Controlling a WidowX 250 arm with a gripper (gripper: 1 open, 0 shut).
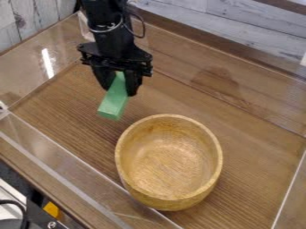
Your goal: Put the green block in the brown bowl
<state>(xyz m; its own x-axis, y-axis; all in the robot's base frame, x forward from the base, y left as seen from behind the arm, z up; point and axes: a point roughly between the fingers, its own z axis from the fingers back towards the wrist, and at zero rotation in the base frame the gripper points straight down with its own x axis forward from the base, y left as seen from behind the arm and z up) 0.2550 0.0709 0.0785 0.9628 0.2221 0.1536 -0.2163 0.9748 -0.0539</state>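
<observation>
the black gripper (118, 85) is clamped on the top of the green block (114, 100), which hangs tilted above the wooden table (227, 98), near the brown bowl (169, 160) rim.

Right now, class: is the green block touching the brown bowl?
Apart. The camera view shows the block hanging from the fingers, with bare table visible between it and the bowl's rim.

No legible text or labels
</observation>
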